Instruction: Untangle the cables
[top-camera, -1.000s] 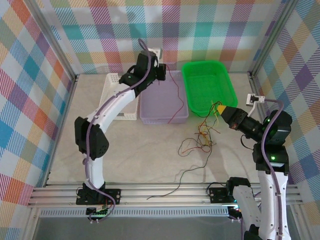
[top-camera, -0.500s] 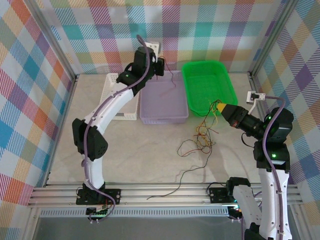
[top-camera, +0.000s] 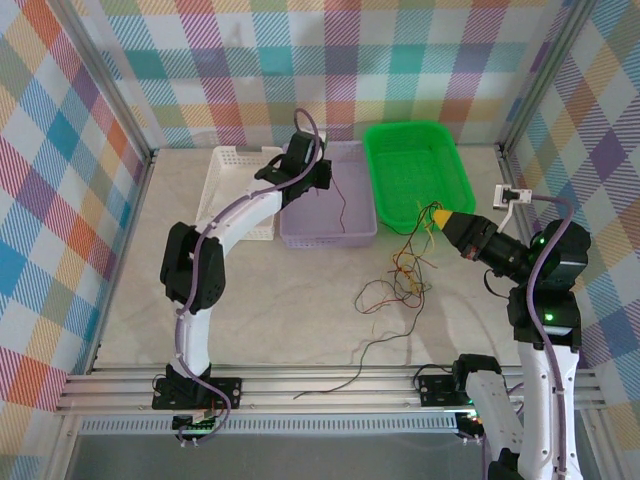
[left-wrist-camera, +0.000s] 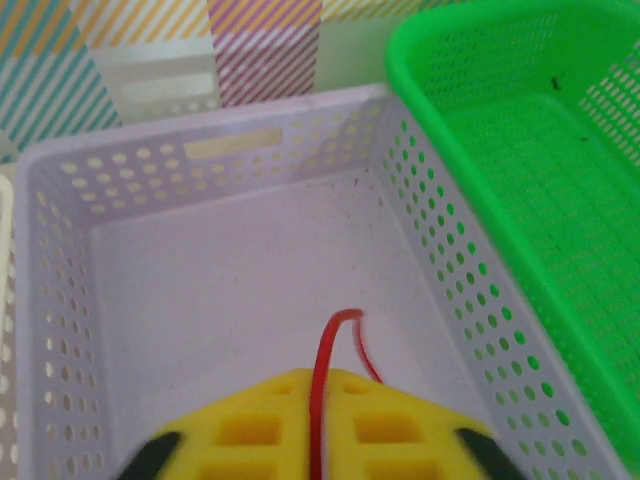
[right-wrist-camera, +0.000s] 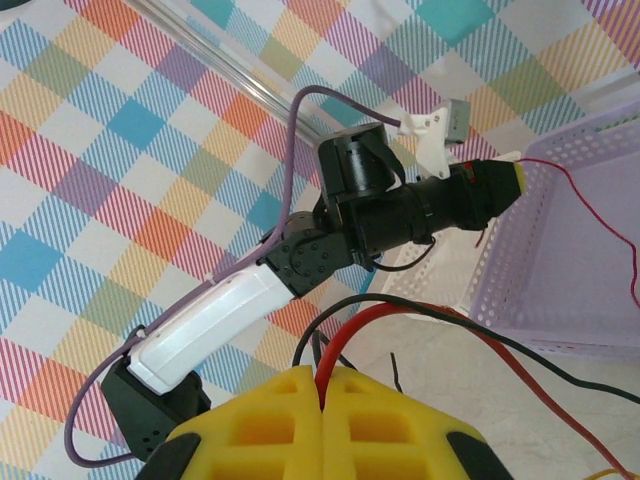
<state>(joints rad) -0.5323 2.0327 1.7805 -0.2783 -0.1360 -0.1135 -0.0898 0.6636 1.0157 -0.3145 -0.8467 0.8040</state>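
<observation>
Cables first: found them in a loose knot of yellow-orange, red and dark strands on the table, right of the lavender basket and nearer the arm bases, with one dark strand trailing off toward the front rail.

Saw the left arm reaching over the lavender basket's left half and the right arm standing well to its right.

Saw the green basket just right of the lavender basket, walls nearly touching, and the white basket just left of it.

Found the left gripper above the lavender basket's far half, jaws drawn close on a red cable arching out from between them and hanging down to the basket floor close to the near wall.

Found the right gripper right of the lavender basket, at the green basket's near edge, clenched tight on strands rising from the knot. Made out red and black ones leaving its closed jaws in the right wrist view.
</observation>
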